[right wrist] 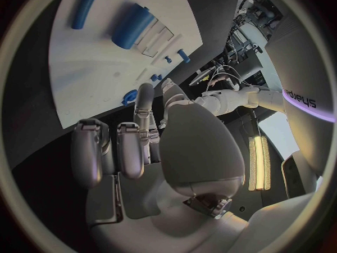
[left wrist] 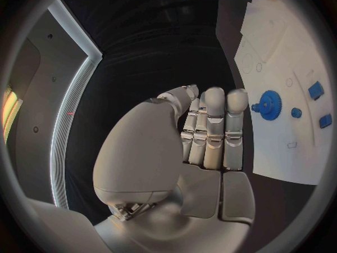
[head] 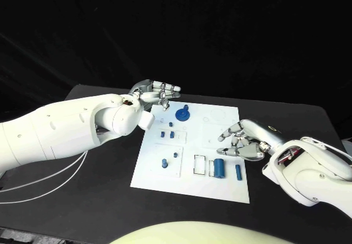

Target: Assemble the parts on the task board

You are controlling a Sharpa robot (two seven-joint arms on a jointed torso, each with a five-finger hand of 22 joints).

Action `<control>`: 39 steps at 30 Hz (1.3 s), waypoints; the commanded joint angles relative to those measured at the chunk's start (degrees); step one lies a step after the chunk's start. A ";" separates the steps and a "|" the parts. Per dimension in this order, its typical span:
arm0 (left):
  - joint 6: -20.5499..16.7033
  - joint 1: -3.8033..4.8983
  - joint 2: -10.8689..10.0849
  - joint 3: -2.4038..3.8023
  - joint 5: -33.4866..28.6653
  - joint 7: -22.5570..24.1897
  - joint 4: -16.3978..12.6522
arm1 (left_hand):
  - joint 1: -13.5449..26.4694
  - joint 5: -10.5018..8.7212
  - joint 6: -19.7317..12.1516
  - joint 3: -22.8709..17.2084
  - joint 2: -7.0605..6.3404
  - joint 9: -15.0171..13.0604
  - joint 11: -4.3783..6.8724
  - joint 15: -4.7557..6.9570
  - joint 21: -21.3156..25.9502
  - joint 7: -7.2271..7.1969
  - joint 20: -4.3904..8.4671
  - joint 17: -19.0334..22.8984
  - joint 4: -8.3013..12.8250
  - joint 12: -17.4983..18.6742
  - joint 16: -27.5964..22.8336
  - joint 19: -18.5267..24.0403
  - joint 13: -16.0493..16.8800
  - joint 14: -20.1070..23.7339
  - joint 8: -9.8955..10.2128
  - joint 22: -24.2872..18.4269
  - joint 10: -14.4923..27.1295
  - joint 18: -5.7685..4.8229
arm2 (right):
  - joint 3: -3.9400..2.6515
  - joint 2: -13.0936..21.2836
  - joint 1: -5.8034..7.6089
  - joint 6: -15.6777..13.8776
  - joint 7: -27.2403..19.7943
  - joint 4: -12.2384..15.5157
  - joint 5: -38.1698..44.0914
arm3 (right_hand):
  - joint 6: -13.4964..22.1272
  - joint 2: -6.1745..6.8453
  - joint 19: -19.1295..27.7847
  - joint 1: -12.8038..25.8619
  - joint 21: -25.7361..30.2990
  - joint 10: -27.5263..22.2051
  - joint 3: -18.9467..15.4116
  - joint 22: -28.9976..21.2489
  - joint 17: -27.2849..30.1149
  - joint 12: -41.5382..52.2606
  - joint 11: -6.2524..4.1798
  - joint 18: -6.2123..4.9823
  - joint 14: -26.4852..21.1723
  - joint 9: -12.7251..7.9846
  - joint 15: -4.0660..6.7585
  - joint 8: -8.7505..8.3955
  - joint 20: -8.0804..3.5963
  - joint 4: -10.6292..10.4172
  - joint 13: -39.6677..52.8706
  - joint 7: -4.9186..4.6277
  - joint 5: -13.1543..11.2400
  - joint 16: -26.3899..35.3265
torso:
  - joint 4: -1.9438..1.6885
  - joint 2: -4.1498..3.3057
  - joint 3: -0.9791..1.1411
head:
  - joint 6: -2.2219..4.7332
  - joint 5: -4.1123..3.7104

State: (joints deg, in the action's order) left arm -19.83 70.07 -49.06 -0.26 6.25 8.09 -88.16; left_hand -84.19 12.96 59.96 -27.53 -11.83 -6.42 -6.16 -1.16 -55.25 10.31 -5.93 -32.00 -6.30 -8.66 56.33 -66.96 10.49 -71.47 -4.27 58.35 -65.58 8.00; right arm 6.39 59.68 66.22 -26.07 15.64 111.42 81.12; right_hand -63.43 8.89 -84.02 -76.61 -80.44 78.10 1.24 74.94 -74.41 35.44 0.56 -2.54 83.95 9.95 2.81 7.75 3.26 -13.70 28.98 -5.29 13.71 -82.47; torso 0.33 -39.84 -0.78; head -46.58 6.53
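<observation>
Nearest the camera, the right hand (head: 243, 140) hovers over the flat white task board's (head: 220, 190) right side, fingers curled, holding nothing. Loose beside it lie a blue cylinder (head: 218, 166) and blue rod (head: 238, 171), seemingly unassembled. At the far edge, the left hand (head: 156, 92), fingers together and empty, sits just beside the blue gear (head: 182, 113).

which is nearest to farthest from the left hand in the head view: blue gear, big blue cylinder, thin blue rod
From the left hand:
1. blue gear, at the board's far end, just beside the hand
2. big blue cylinder, near end
3. thin blue rod, just beyond the cylinder
</observation>
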 commanded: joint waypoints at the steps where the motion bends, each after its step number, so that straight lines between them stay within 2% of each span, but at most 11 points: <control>1: 0.86 -0.02 0.02 -0.02 -0.02 0.46 -0.06 | 0.10 0.10 -0.47 0.05 0.25 0.10 0.04 -0.05 0.31 0.17 -0.22 0.09 0.47 -0.28 -0.22 0.12 0.07 0.29 0.19 -0.02 0.54 0.66 | 0.19 1.76 -0.09 0.89 2.43 1.13 -4.34 | -0.84 -0.23 -3.11 1.03 -2.08 1.28 -2.35 12.88 -1.72 15.22 -0.51 0.98 3.57 0.88 0.75 0.65 -0.36 -1.51 16.27 0.40 4.84 -0.99 | 0.43 0.17 0.17 | -0.26 -0.89; 2: 0.86 -0.03 0.01 -0.04 -0.02 0.47 -0.05 | 0.10 0.10 -0.47 0.05 0.25 0.10 0.04 -0.05 0.31 0.17 -0.22 0.09 0.47 -0.28 -0.22 0.12 0.07 0.29 0.19 -0.02 0.54 0.66 | 0.27 2.44 -0.12 1.00 3.16 1.47 -4.06 | -1.04 -0.68 -3.37 1.25 -2.76 1.22 -3.49 13.13 -2.36 21.10 -0.37 1.16 3.67 1.47 1.26 0.95 -0.20 -2.21 22.75 0.50 6.28 -1.37 | 0.50 0.19 0.17 | -0.28 -1.03; 4: 0.86 -0.04 -0.02 -0.07 -0.01 0.49 -0.05 | 0.10 0.10 -0.47 0.05 0.25 0.10 0.04 -0.05 0.31 0.17 -0.22 0.09 0.47 -0.28 -0.22 0.12 0.07 0.29 0.19 -0.02 0.54 0.66 | 0.42 3.55 -0.22 1.16 4.58 2.08 -3.23 | -1.30 -1.61 -3.76 1.90 -3.78 1.89 -5.03 13.45 -3.43 28.47 -0.32 1.29 3.83 2.36 0.59 1.41 -0.78 -2.65 31.05 0.85 7.07 -1.96 | 0.63 0.24 0.21 | -0.38 -1.45; 5: 0.88 -0.05 -0.03 -0.09 -0.01 0.50 -0.05 | 0.10 0.10 -0.47 0.05 0.25 0.10 0.04 -0.05 0.31 0.17 -0.22 0.09 0.47 -0.28 -0.22 0.12 0.07 0.29 0.19 -0.02 0.54 0.66 | 0.56 4.36 -0.40 1.25 5.92 2.55 -2.19 | -1.22 -2.00 -4.05 1.99 -4.54 2.42 -6.36 13.66 -4.27 32.76 -0.47 1.47 3.97 3.17 1.11 1.72 -0.62 -2.45 35.91 0.84 7.27 -2.43 | 0.68 0.26 0.21 | -0.52 -2.10; 6: 0.90 -0.06 -0.04 -0.10 -0.01 0.50 -0.06 | 0.10 0.10 -0.47 0.05 0.25 0.10 0.04 -0.05 0.31 0.17 -0.22 0.09 0.47 -0.28 -0.22 0.12 0.07 0.29 0.19 -0.02 0.54 0.66 | 0.64 4.73 -0.56 1.27 6.76 2.77 -1.52 | -1.43 -2.38 -4.20 2.08 -4.93 2.64 -6.68 13.76 -4.67 34.10 -0.58 1.55 4.03 3.49 0.98 1.95 -0.68 -2.62 37.51 0.84 7.27 -2.63 | 0.73 0.29 0.20 | -0.59 -2.55; 9: 0.92 -0.08 -0.07 -0.12 -0.01 0.50 -0.12 | 0.10 0.10 -0.47 0.05 0.25 0.10 0.04 -0.05 0.31 0.17 -0.22 0.09 0.47 -0.28 -0.22 0.12 0.07 0.29 0.19 -0.02 0.54 0.66 | 0.83 5.00 -1.25 1.09 8.93 3.07 0.64 | -1.55 -2.95 -4.59 2.08 -5.97 3.21 -7.50 14.05 -5.84 36.58 -0.63 1.77 4.24 4.19 0.95 2.30 -0.70 -2.76 40.48 0.92 7.36 -3.22 | 0.90 0.32 0.14 | -0.72 -3.32; 12: 0.95 -0.09 -0.07 -0.13 -0.02 0.51 -0.14 | 0.10 0.10 -0.47 0.05 0.25 0.10 0.04 -0.05 0.31 0.17 -0.22 0.09 0.47 -0.28 -0.22 0.12 0.07 0.29 0.19 -0.02 0.54 0.66 | 0.93 4.38 -2.07 0.84 10.69 3.03 2.38 | -1.48 -3.14 -4.67 2.78 -6.19 3.25 -8.38 14.11 -6.22 37.37 -0.63 1.82 4.29 4.67 0.94 2.45 -0.68 -2.92 41.54 0.93 7.94 -3.43 | 1.03 0.35 0.14 | -0.79 -3.73; 17: 1.05 -0.10 -0.07 -0.15 -0.04 0.51 -0.20 | 0.16 0.10 -0.47 0.06 0.29 0.11 0.03 -0.07 0.29 0.19 -0.24 0.08 0.44 -0.33 -0.19 0.09 0.08 0.27 0.16 0.01 0.56 0.65 | 1.01 2.49 -3.76 1.00 13.42 2.30 4.57 | -1.24 -3.32 -4.62 4.80 -6.09 2.98 -9.80 14.08 -6.19 37.58 -0.59 1.79 4.25 5.30 0.91 2.58 -0.65 -3.09 42.08 0.96 8.15 -3.44 | 0.83 0.34 0.11 | -1.04 -4.32; 20: 1.10 -0.11 -0.16 -0.16 -0.06 0.46 -0.24 | 0.25 0.09 -0.47 0.09 0.32 0.12 0.01 -0.08 0.34 0.20 -0.25 0.07 0.39 -0.38 -0.17 0.11 0.09 0.26 0.14 -0.03 0.59 0.65 | 1.03 1.39 -4.51 0.86 14.76 1.60 5.13 | -1.14 -3.47 -4.57 5.95 -5.97 2.86 -10.37 14.04 -6.05 37.58 -0.59 1.76 4.21 5.61 0.91 2.65 -0.64 -3.14 42.25 0.97 8.33 -3.38 | 0.85 0.32 0.08 | -1.27 -4.72; 25: 1.25 -0.11 -0.31 -0.18 -0.08 0.38 -0.31 | 0.36 0.09 -0.47 0.12 0.35 0.13 0.00 -0.10 0.37 0.21 -0.27 0.07 0.33 -0.42 -0.14 0.12 0.10 0.26 0.12 -0.05 0.62 0.65 | 1.07 0.09 -5.41 1.13 16.17 0.53 5.25 | -1.01 -3.73 -4.52 7.82 -5.88 2.60 -11.04 14.01 -5.75 37.39 -0.60 1.74 4.11 6.11 0.90 2.82 -0.63 -3.17 42.32 0.99 9.39 -3.24 | 0.85 0.35 0.00 | -1.54 -4.85; 39: 1.44 -0.12 -0.66 -0.19 -0.25 0.37 -0.54 | 1.17 0.07 -0.57 0.36 0.52 0.22 -0.04 -0.20 0.54 0.22 -0.40 0.13 -0.18 -0.70 -0.03 0.12 0.15 0.24 0.02 -0.15 0.88 0.65 | 1.13 -2.54 -6.74 2.71 16.75 -1.35 4.96 | -1.44 -3.83 -4.50 9.19 -5.83 2.60 -11.39 14.00 -5.71 37.47 -0.75 1.73 4.10 6.72 1.00 3.35 -0.67 -3.18 42.62 1.21 9.30 -3.21 | 0.99 0.32 0.00 | -1.83 -4.79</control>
State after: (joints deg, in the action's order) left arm -19.47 69.94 -49.76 -0.49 6.25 8.11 -88.50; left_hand -83.49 12.96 59.74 -27.20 -11.13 -6.24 -6.15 -1.25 -55.02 10.50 -5.93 -31.92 -6.31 -9.17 56.33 -66.96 10.60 -71.38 -4.27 58.23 -65.18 7.99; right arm 7.49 57.31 59.60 -25.16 31.54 110.24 85.29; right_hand -64.54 5.16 -84.02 -67.84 -86.37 80.92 -9.81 74.91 -74.93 72.76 -0.04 -1.68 84.02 16.63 3.71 10.85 2.85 -16.85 71.58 -4.24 22.85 -85.70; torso 1.30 -39.51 -0.76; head -48.40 1.80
